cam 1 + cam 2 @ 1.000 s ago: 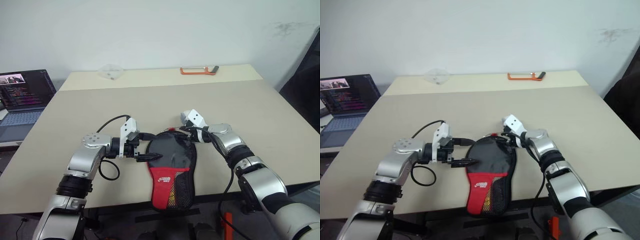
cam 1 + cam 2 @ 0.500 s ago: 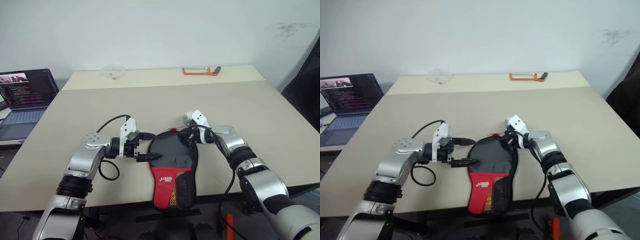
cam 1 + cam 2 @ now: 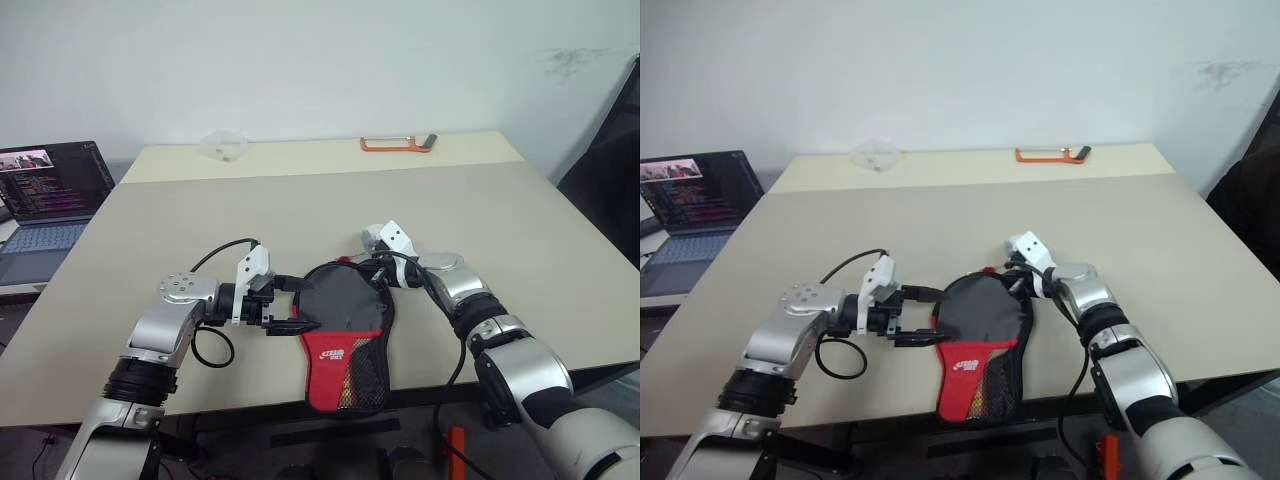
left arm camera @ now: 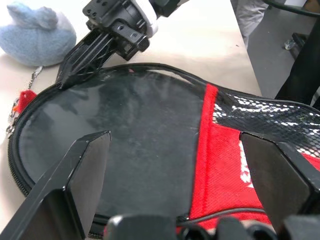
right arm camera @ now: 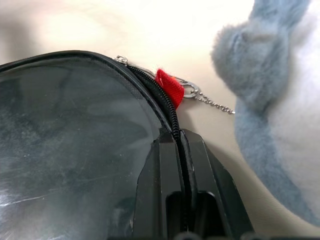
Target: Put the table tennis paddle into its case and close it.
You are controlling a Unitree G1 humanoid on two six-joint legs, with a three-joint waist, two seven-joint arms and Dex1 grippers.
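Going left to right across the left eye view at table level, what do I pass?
laptop → left gripper → case → right gripper, shut on the case's zipper edge.

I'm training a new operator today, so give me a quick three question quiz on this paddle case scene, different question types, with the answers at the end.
1. True or false: the right gripper is shut on the zipped edge of the case.
2. Which gripper stands open at the case's side? A. left gripper B. right gripper C. neither
3. Fill in: the grey-blue plush tag is joined to the case by a thin ____.

Key
1. True; the right wrist view shows its fingers pinched together on the zipper line.
2. A; the left wrist view shows its fingers set wide apart over the case.
3. Chain.
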